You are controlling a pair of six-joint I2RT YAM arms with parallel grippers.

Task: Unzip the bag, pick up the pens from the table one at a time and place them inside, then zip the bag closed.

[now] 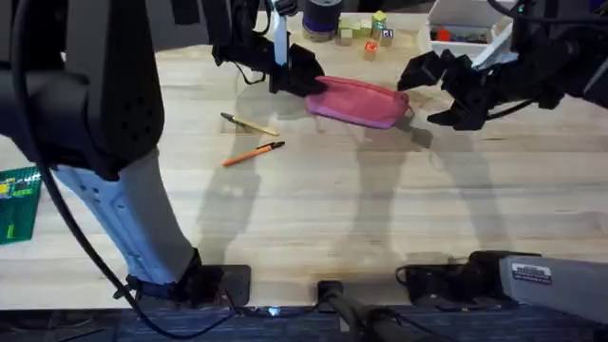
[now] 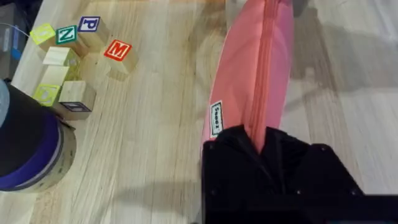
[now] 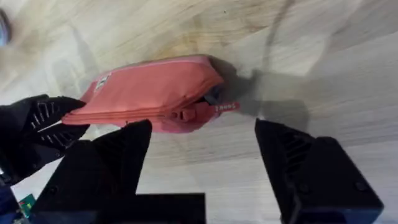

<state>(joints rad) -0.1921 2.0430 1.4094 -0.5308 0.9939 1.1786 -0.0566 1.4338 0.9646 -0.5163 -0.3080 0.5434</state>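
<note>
The pink bag (image 1: 359, 102) is held up over the back middle of the table (image 1: 313, 218), its zipper closed along the top (image 2: 268, 56). My left gripper (image 1: 302, 80) is shut on the bag's left end, its black fingers (image 2: 236, 168) clamped over the fabric. At the bag's right end my right gripper (image 1: 439, 93) stands open, a little above it and not touching. The zipper pull (image 3: 193, 114) lies just ahead of the spread fingers (image 3: 124, 155). Both pens lie left of the bag, the tan-yellow one (image 1: 249, 124) behind the orange one (image 1: 254, 154).
Lettered wooden blocks (image 1: 372, 30) and a dark cylinder with a purple band (image 1: 323, 17) stand behind the bag. A white tray (image 1: 464, 28) sits at the back right. A green packet (image 1: 17, 201) lies at the table's left edge. The table's front half is bare wood.
</note>
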